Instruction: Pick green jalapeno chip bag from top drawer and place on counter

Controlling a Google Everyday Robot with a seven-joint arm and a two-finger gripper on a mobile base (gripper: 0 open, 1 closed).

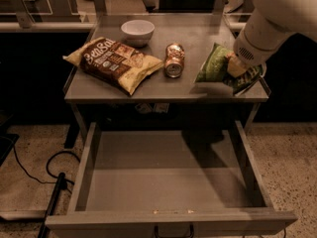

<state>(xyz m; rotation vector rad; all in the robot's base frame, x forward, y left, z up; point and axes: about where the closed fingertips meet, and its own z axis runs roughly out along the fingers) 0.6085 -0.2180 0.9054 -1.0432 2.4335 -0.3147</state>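
Clamping green jalapeno chip bag (214, 63) — tool (237, 67) hangs over grey counter (198, 38).

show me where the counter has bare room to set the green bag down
Bare counter behind the can and right of the bowl; a front strip between can and green bag, held by the gripper at the right end. The brown bag crowds the left.

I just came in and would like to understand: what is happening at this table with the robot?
The robot's gripper holds the green bag at the right end of the counter, right of the can. I cannot tell whether the bag rests on the surface yet. The drawer below stands pulled out. A brown bag and a bowl sit further left on the counter.
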